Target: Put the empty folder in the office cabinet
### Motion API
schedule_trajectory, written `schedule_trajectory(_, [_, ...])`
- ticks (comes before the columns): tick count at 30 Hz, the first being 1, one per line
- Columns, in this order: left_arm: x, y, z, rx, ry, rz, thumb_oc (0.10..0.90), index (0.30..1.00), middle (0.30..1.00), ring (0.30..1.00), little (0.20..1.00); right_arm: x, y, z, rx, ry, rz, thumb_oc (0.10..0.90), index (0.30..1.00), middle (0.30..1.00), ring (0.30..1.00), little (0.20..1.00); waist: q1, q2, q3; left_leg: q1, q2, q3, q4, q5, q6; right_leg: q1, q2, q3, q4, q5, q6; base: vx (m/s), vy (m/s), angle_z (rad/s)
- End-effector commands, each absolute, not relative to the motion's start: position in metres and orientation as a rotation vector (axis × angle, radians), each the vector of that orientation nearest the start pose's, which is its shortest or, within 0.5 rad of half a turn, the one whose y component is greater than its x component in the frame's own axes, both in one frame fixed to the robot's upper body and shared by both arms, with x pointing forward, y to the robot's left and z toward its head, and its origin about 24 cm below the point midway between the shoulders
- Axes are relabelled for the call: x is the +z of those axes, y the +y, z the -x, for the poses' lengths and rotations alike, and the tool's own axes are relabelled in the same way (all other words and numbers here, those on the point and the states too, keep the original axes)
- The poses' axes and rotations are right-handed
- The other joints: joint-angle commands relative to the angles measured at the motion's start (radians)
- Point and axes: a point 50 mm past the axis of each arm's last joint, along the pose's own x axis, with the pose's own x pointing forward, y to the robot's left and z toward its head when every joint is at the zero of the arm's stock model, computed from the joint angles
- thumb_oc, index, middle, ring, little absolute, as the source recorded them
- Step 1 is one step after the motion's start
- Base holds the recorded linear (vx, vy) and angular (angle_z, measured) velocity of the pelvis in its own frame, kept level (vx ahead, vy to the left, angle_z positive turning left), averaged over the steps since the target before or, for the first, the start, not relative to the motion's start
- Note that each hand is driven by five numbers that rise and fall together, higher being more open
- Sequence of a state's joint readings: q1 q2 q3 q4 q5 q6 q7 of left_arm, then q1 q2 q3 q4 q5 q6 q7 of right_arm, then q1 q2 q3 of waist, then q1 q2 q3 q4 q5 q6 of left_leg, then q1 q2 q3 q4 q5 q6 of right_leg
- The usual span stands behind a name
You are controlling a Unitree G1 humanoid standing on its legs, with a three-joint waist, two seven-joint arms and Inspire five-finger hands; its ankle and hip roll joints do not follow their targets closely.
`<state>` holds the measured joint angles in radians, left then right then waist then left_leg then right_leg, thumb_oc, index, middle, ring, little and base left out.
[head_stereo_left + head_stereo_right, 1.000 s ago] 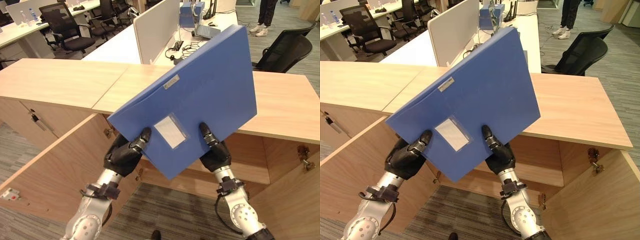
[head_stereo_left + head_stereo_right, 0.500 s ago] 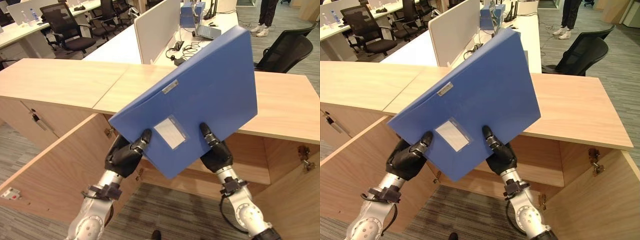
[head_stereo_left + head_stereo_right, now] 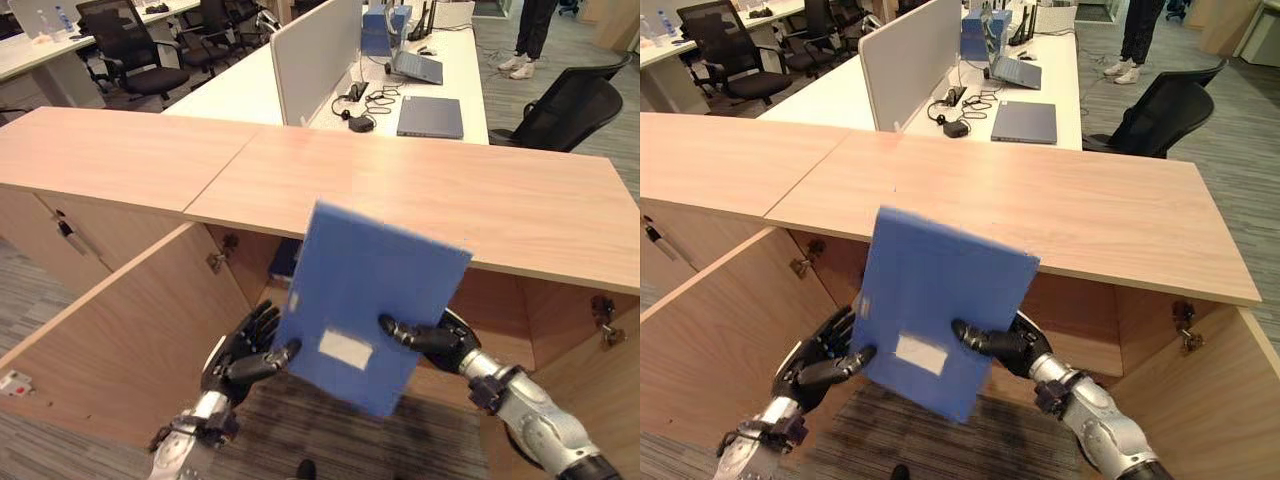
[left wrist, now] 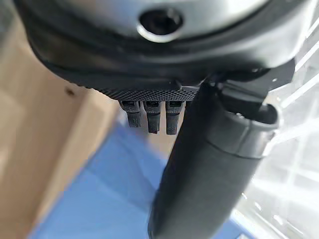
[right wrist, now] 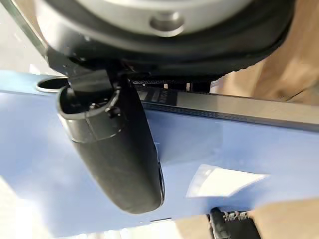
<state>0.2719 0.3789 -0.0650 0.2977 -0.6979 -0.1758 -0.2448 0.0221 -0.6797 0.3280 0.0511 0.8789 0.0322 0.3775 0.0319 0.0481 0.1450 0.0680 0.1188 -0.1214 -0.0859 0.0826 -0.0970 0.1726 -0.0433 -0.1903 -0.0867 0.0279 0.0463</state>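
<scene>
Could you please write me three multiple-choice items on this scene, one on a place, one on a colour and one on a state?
1. Where is the folder?
A. Lying flat on the cabinet top
B. In front of the open cabinet, below its top
C. On the floor

2. What colour is the folder?
A. Blue
B. Red
C. Green

3. How is the folder held?
A. By the left hand alone
B. By neither hand
C. By the right hand alone

Answers: 1 B, its upper edge overlaps the cabinet top's front edge. 2 A, its cover is plain blue. 3 C, the right thumb presses its face and the left hand is open.
</scene>
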Motion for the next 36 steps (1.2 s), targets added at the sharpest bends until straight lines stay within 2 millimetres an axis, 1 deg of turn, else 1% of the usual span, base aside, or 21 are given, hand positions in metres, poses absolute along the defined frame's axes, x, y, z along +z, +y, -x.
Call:
schedule_trajectory(1, [-0.025,0.262,-0.185,0.015,0.217,0.124,0.8,0.9,0.9,0.9,0.9,0.076,-0.19,-0.241,0.703,0.023,-0.22,0.4,0.3,0.3,0.3,0.3,0.001,-0.04,-0.043,-0.014,0.07,0.065,-0.001,-0.005,-0.075,0.016,-0.068,0.049,0.01,-0.078,0.097,0.0,0.0,0.0])
schedule_trajectory(4, [-0.062,0.265,-0.162,-0.02,0.442,-0.04,0.8,0.9,0.9,0.9,0.9,0.075,-0.196,-0.239,0.689,0.025,-0.164,0.4,0.3,0.3,0.3,0.3,0.0,-0.04,-0.043,-0.021,0.069,0.067,-0.001,-0.004,-0.074,0.006,-0.07,0.049,0.007,-0.075,0.1,0.0,0.0,0.0])
schedule_trajectory(6, [-0.089,0.265,-0.144,-0.019,0.599,-0.08,0.8,0.9,0.9,0.9,0.9,0.073,-0.201,-0.238,0.671,0.031,-0.094,0.4,0.3,0.3,0.3,0.3,-0.004,-0.039,-0.045,-0.025,0.069,0.068,-0.001,-0.005,-0.074,0.0,-0.07,0.051,0.006,-0.074,0.101,0.0,0.0,0.0])
schedule_trajectory(8, [-0.112,0.258,-0.127,-0.039,0.741,-0.137,0.8,0.9,0.9,0.9,0.9,0.063,-0.206,-0.236,0.593,0.043,-0.021,0.4,0.3,0.3,0.3,0.3,-0.009,-0.037,-0.046,-0.029,0.069,0.067,-0.001,-0.006,-0.073,-0.004,-0.071,0.055,0.005,-0.074,0.1,0.0,0.0,0.0])
schedule_trajectory(10, [-0.126,0.249,-0.118,-0.054,0.829,-0.18,0.8,0.9,0.9,0.9,0.9,0.049,-0.207,-0.236,0.52,0.063,-0.011,0.4,0.3,0.3,0.3,0.3,-0.012,-0.036,-0.046,-0.032,0.069,0.067,-0.001,-0.007,-0.071,-0.007,-0.071,0.055,0.005,-0.075,0.098,0.0,0.0,0.0])
schedule_trajectory(11, [-0.126,0.249,-0.119,-0.054,0.827,-0.181,0.8,0.9,0.9,0.9,0.9,0.05,-0.207,-0.237,0.519,0.062,-0.01,0.4,0.3,0.3,0.3,0.3,-0.011,-0.036,-0.045,-0.032,0.069,0.067,-0.001,-0.007,-0.071,-0.007,-0.071,0.055,0.005,-0.075,0.098,0.0,0.0,0.0])
schedule_trajectory(13, [-0.143,0.238,-0.101,-0.073,0.954,-0.192,0.8,0.9,0.9,0.9,0.9,0.025,-0.206,-0.228,0.451,0.132,0.008,0.4,0.3,0.3,0.3,0.3,-0.014,-0.038,-0.046,-0.034,0.068,0.064,-0.001,-0.008,-0.07,-0.009,-0.069,0.056,0.004,-0.077,0.096,0.01,0.003,0.06])
schedule_trajectory(14, [-0.143,0.238,-0.101,-0.073,0.953,-0.192,0.8,0.9,0.9,0.9,0.9,0.025,-0.206,-0.228,0.451,0.132,0.008,0.4,0.3,0.3,0.3,0.3,-0.014,-0.038,-0.046,-0.034,0.068,0.064,-0.001,-0.008,-0.07,-0.01,-0.069,0.055,0.004,-0.077,0.096,0.02,-0.007,0.1])
schedule_trajectory(15, [-0.151,0.232,-0.091,-0.067,1.017,-0.189,0.8,0.9,0.9,0.9,0.9,-0.001,-0.204,-0.221,0.39,0.223,-0.021,0.4,0.3,0.3,0.3,0.3,-0.012,-0.04,-0.047,-0.035,0.067,0.059,-0.001,-0.009,-0.069,-0.009,-0.069,0.053,0.004,-0.079,0.094,0.01,-0.007,0.07])
schedule_trajectory(16, [-0.151,0.233,-0.092,-0.067,1.017,-0.19,0.8,0.9,0.9,0.9,0.9,-0.001,-0.204,-0.221,0.39,0.222,-0.022,0.4,0.3,0.3,0.3,0.3,-0.013,-0.04,-0.046,-0.035,0.067,0.058,-0.001,-0.009,-0.069,-0.008,-0.069,0.053,0.004,-0.079,0.094,0.0,0.0,0.0])
schedule_trajectory(19, [-0.155,0.227,-0.087,-0.065,1.049,-0.184,0.8,0.9,0.9,0.9,0.9,-0.035,-0.2,-0.212,0.282,0.346,-0.145,0.4,0.3,0.3,0.3,0.3,-0.008,-0.041,-0.044,-0.042,0.063,0.054,-0.001,-0.007,-0.067,-0.011,-0.068,0.05,0.004,-0.08,0.092,0.0,0.0,0.0])
schedule_trajectory(20, [-0.155,0.227,-0.086,-0.052,1.053,-0.168,0.8,0.9,0.9,0.9,0.9,-0.044,-0.199,-0.209,0.235,0.376,-0.231,0.4,0.3,0.3,0.3,0.3,-0.006,-0.039,-0.043,-0.045,0.062,0.052,-0.001,-0.006,-0.066,-0.012,-0.067,0.049,0.004,-0.079,0.092,0.0,0.0,0.0])
schedule_trajectory(21, [-0.156,0.225,-0.086,-0.053,1.052,-0.167,0.8,0.9,0.9,0.9,0.9,-0.062,-0.197,-0.207,0.109,0.425,-0.403,0.4,0.3,0.3,0.3,0.3,-0.003,-0.036,-0.042,-0.049,0.06,0.051,-0.001,-0.006,-0.065,-0.015,-0.067,0.048,0.003,-0.079,0.091,0.0,0.0,0.0])
schedule_trajectory(23, [-0.153,0.226,-0.092,-0.057,1.03,-0.18,0.8,0.9,0.9,0.9,0.9,-0.072,-0.197,-0.211,-0.015,0.434,-0.569,0.4,0.3,0.3,0.3,0.3,-0.001,-0.031,-0.036,-0.053,0.06,0.051,-0.001,-0.007,-0.064,-0.02,-0.067,0.05,0.004,-0.079,0.092,0.0,0.0,0.0])
schedule_trajectory(27, [-0.151,0.226,-0.096,-0.08,1.004,-0.206,0.8,0.9,0.9,0.9,0.9,-0.074,-0.201,-0.223,-0.206,0.356,-0.846,0.4,0.3,0.3,0.3,0.3,0.004,-0.021,-0.022,-0.064,0.058,0.051,-0.001,-0.006,-0.064,-0.035,-0.065,0.052,0.008,-0.082,0.093,0.0,0.0,0.0])
schedule_trajectory(28, [-0.15,0.226,-0.097,-0.081,1.004,-0.207,0.8,0.9,0.9,0.9,0.9,-0.074,-0.201,-0.223,-0.207,0.355,-0.847,0.4,0.3,0.3,0.3,0.3,0.005,-0.022,-0.021,-0.064,0.058,0.051,-0.001,-0.006,-0.064,-0.035,-0.065,0.052,0.008,-0.082,0.093,0.0,0.0,0.0])
schedule_trajectory(29, [-0.149,0.227,-0.099,-0.086,0.992,-0.224,0.8,0.9,0.9,0.9,0.9,-0.068,-0.206,-0.233,-0.287,0.282,-0.942,0.4,0.3,0.3,0.3,0.3,0.007,-0.017,-0.014,-0.071,0.056,0.051,-0.001,-0.007,-0.063,-0.042,-0.065,0.053,0.01,-0.085,0.095,0.0,0.0,0.0])
schedule_trajectory(31, [-0.147,0.227,-0.106,-0.101,0.97,-0.254,0.8,0.9,0.9,0.9,0.9,-0.054,-0.213,-0.249,-0.344,0.186,-1.023,0.4,0.3,0.3,0.3,0.3,0.01,-0.012,-0.007,-0.081,0.052,0.049,-0.001,-0.007,-0.062,-0.052,-0.065,0.052,0.012,-0.086,0.095,0.0,0.0,0.0])
schedule_trajectory(33, [-0.141,0.223,-0.117,-0.165,0.92,-0.303,0.8,0.9,0.9,0.9,0.9,-0.028,-0.224,-0.272,-0.366,0.037,-1.084,0.4,0.3,0.3,0.3,0.3,0.015,-0.003,0.002,-0.09,0.048,0.048,-0.001,-0.009,-0.059,-0.063,-0.069,0.054,0.018,-0.089,0.097,0.0,0.0,0.0])
schedule_trajectory(35, [-0.14,0.222,-0.119,-0.179,0.91,-0.312,0.8,0.9,0.9,0.9,0.9,-0.023,-0.228,-0.277,-0.382,0.006,-1.095,0.4,0.3,0.3,0.3,0.3,0.019,-0.001,0.004,-0.091,0.047,0.049,-0.001,-0.01,-0.058,-0.067,-0.069,0.056,0.021,-0.09,0.098,0.0,0.0,0.0])
schedule_trajectory(36, [-0.138,0.21,-0.121,-0.251,0.872,-0.336,0.8,0.9,0.9,0.9,0.9,-0.002,-0.241,-0.294,-0.436,-0.109,-1.14,0.4,0.3,0.3,0.3,0.3,0.032,0.005,0.008,-0.095,0.045,0.047,-0.001,-0.012,-0.054,-0.073,-0.072,0.056,0.023,-0.094,0.099,0.0,0.0,0.0])
